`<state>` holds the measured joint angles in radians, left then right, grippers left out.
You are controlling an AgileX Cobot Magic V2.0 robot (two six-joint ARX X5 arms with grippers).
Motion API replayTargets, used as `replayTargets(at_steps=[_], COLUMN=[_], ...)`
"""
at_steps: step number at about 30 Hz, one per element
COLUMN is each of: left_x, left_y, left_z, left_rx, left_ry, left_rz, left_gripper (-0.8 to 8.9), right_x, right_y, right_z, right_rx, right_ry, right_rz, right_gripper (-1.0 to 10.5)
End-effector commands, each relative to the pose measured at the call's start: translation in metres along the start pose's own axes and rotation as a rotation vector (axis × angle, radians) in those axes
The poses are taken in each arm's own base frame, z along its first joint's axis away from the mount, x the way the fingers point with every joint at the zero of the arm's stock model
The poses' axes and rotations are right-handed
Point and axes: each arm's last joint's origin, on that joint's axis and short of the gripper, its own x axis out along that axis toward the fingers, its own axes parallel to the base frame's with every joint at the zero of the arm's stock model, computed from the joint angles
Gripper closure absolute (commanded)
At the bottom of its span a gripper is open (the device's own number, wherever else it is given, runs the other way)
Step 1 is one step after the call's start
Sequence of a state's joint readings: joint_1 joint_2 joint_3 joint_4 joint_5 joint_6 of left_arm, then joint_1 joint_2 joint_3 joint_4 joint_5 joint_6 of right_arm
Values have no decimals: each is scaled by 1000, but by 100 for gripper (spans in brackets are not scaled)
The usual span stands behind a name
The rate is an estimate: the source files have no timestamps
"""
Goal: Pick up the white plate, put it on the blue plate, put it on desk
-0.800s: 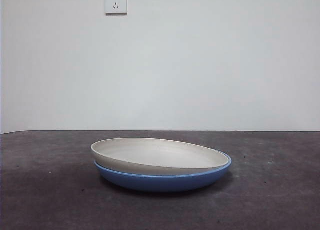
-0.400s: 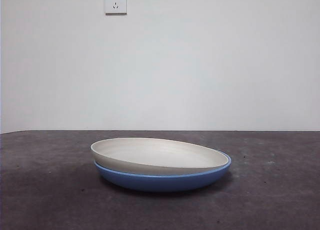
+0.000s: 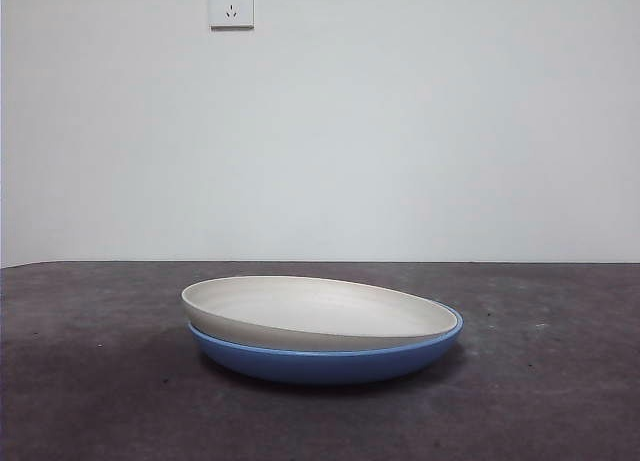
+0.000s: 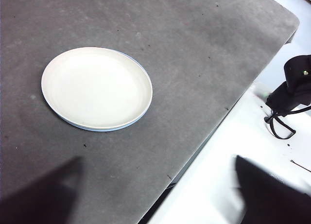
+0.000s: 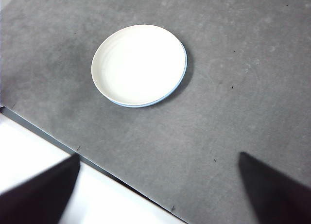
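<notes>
The white plate [image 3: 315,311] lies on top of the blue plate [image 3: 325,363], a little off-centre and tilted, on the dark grey desk [image 3: 100,401]. Only a thin blue rim shows under the white plate in both wrist views. In the left wrist view the white plate [image 4: 96,88] rests on the blue plate [image 4: 99,129]. In the right wrist view the white plate [image 5: 138,64] covers the blue plate [image 5: 179,83]. My left gripper [image 4: 155,195] is open, empty and high above the desk's edge. My right gripper [image 5: 155,190] is open, empty and high above the desk.
A wall socket [image 3: 231,5] is on the white wall behind. The desk's edge [image 4: 204,146] runs near the left gripper, with a black cable and clamp [image 4: 289,95] beyond it. The desk's edge [image 5: 73,148] also runs below the right gripper.
</notes>
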<state>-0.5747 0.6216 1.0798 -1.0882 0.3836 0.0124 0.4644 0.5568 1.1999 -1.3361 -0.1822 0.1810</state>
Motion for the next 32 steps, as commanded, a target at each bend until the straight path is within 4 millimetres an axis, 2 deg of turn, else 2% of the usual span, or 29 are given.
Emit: replayTargets(at_steps=[1, 2, 23, 27, 32], left_x=[-1, -1, -1, 7, 27], left_y=[-1, -1, 2, 15, 36], left_z=[3, 3, 0, -15, -51], left_rx=[15, 15, -11, -60, -6], left_ry=[-17, -18, -24, -79, -315], left_rz=[-4, -5, 29, 97, 262], left_gripper=[782, 801, 802, 802, 802], right_x=[-4, -4, -4, -4, -4], right_y=[0, 0, 1, 1, 1], right_z=[-3, -2, -2, -2, -2], right_rx=[-4, -5, -6, -6, -6], right_ry=[33, 29, 27, 27, 27], right_rz=[-1, -1, 1, 0, 1], right_gripper=[970, 921, 927, 927, 927])
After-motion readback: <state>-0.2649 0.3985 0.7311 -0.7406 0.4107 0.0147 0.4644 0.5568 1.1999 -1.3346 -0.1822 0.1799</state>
